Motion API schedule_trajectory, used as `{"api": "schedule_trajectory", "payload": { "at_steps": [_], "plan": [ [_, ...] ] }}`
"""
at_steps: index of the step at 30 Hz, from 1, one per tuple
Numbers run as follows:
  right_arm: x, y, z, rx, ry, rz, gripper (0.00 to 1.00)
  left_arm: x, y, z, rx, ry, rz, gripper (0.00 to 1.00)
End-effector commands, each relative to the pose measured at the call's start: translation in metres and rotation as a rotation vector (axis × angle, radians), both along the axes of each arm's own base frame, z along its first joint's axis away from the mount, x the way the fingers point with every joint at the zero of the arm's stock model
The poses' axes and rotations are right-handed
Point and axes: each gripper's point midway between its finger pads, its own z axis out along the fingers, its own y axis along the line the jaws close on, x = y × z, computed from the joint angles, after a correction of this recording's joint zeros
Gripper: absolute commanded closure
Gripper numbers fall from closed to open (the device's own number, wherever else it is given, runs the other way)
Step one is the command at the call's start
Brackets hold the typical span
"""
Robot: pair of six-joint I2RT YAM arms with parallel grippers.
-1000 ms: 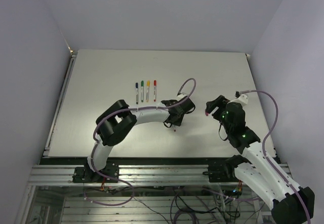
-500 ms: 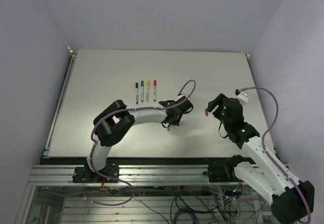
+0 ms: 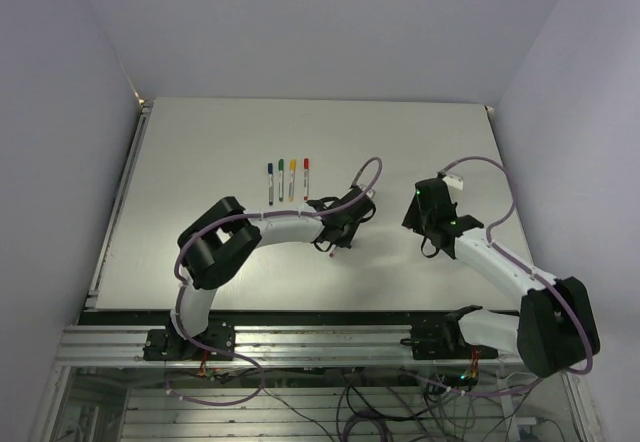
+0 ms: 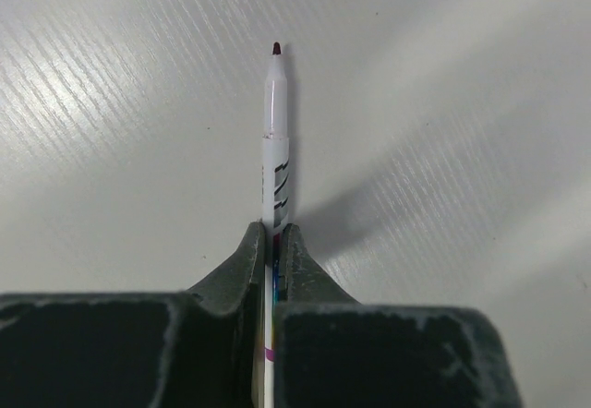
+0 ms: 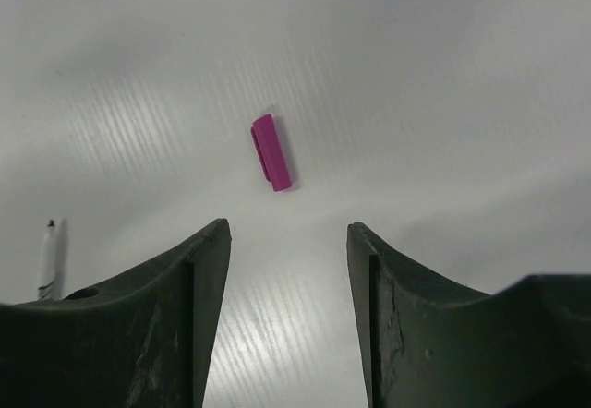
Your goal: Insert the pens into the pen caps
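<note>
One pen (image 4: 275, 140) sits clamped in the left fingers (image 4: 246, 262); the right fingers (image 5: 199, 283), open and empty over the loose magenta cap (image 5: 271, 152) on the surface (image 5: 443, 103), could knock it skidding by closing off-centre.

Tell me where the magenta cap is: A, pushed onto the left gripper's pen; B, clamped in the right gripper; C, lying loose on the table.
C: the right wrist view shows the magenta cap lying on the table ahead of the right gripper, which is open and holds nothing.
</note>
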Motion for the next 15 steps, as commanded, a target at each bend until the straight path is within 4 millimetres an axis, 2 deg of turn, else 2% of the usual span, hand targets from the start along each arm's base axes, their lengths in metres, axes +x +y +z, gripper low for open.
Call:
{"api": "schedule_trajectory", "payload": {
  "at_steps": [1, 7, 15],
  "plan": [
    [0.016, 0.002, 0.000, -0.015, 0.006, 0.039, 0.48, -0.079, 0.031, -0.066, 0.096, 0.334, -0.091, 0.93],
    [0.030, 0.001, -0.016, -0.017, 0.041, 0.064, 0.50, -0.089, 0.022, -0.072, 0.021, 0.380, -0.087, 0.93],
    [0.042, 0.006, -0.028, 0.002, 0.062, 0.091, 0.55, -0.095, 0.024, -0.080, 0.023, 0.411, -0.090, 0.93]
  ]
}}
